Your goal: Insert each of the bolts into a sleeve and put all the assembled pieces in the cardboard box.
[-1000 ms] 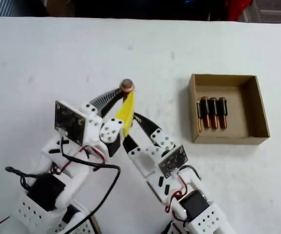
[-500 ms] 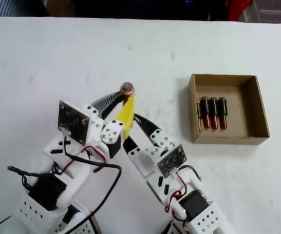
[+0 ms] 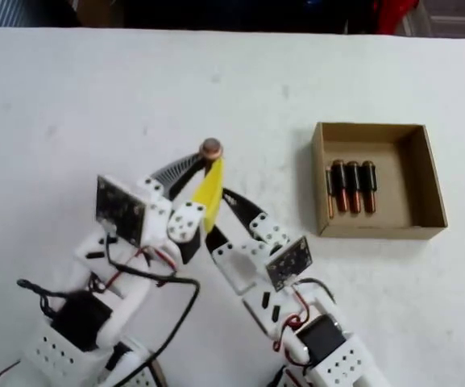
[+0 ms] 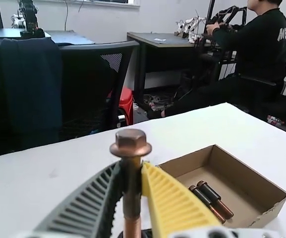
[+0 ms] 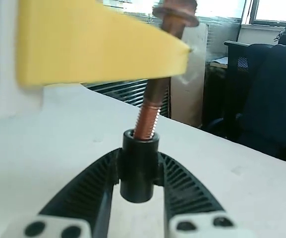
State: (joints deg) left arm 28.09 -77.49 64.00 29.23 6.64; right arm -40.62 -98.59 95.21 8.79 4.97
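**Insertion stage.** The left hand (image 4: 131, 171) is closed on a copper bolt (image 4: 131, 144), gripping the shank just under the flanged head and holding it roughly upright. The right hand (image 5: 139, 161) is closed on a black sleeve (image 5: 139, 178) directly beneath. The bolt's threaded end sits in the sleeve's mouth, and most of the shank is exposed above it. The two hands meet over the middle of the white counter (image 3: 95, 89).

**Progress.** Three assembled pieces (image 3: 353, 187) lie side by side against the left wall of the cardboard box (image 3: 377, 127). A thinner copper item lies just left of them and cannot be identified. Judged from this, the current pair is only started. It has yet to be pushed home and carried to the box.

**Room for moving.** The box stands to the right, well apart from the hands, with open counter between. Its left wall is the edge to be cleared, and its right half offers free floor.
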